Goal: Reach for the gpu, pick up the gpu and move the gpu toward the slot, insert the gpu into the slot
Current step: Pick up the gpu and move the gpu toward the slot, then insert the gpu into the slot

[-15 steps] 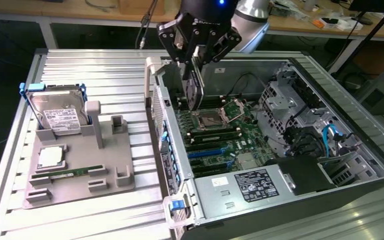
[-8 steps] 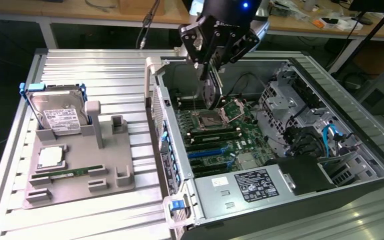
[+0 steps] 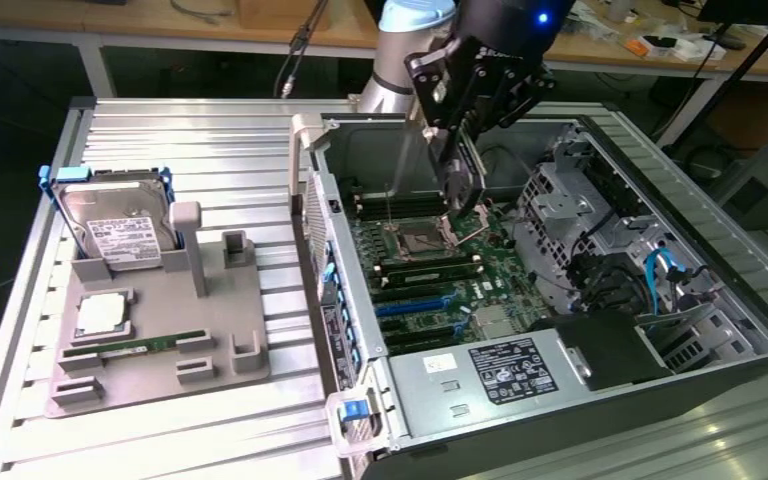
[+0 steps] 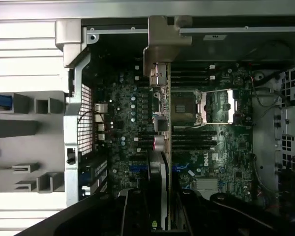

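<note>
My gripper (image 3: pixel 464 135) hangs over the open computer case (image 3: pixel 344 210) and is shut on the gpu (image 3: pixel 462 185), which it holds upright on edge. In the wrist view the gpu (image 4: pixel 164 123) appears edge-on between my fingers (image 4: pixel 136 211), its silvery end bracket (image 4: pixel 162 46) reaching to the case's rear wall. The card is above the motherboard (image 3: pixel 458 275), over the CPU socket (image 3: pixel 418 243) area. The blue expansion slots (image 3: pixel 424 305) lie nearer the power supply, apart from the card's lower edge.
A grey fixture (image 3: pixel 157 350) on the slatted table holds a hard drive (image 3: pixel 117 225), a processor chip (image 3: pixel 101 312) and a memory stick (image 3: pixel 131 345). Inside the case are a power supply (image 3: pixel 504 365), a drive cage (image 3: pixel 571 205) and blue cables (image 3: pixel 658 275).
</note>
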{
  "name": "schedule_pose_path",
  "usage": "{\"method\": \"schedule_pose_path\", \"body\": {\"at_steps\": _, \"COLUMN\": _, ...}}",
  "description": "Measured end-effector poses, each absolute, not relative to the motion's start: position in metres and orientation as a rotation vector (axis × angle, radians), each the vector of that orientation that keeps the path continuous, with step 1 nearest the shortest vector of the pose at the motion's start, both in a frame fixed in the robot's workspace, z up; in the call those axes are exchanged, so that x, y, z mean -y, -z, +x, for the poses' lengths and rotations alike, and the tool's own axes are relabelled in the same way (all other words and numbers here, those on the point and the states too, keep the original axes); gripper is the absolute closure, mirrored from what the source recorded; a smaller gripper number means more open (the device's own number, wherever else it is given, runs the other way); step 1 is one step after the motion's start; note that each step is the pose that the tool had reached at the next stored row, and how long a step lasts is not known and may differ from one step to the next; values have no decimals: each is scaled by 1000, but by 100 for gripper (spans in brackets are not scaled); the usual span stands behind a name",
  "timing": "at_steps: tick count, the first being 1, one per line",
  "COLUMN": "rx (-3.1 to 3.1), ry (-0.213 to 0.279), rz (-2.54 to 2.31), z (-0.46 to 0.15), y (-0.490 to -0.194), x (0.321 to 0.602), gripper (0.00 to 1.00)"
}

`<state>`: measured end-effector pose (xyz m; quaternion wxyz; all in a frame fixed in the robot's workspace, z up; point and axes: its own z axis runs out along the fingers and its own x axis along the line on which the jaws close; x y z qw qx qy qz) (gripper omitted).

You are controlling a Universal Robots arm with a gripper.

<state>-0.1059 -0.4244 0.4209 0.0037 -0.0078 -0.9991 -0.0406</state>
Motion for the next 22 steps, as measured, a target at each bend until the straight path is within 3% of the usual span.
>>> {"method": "schedule_pose_path", "body": {"at_steps": 11, "rx": 3131, "ry": 128, "rz": -24, "z": -48, "y": -419, "x": 425, "gripper": 73}}
{"method": "schedule_pose_path", "body": {"at_steps": 22, "rx": 3127, "ry": 127, "rz": 96, "z": -45, "y": -418, "x": 425, "gripper": 73}}
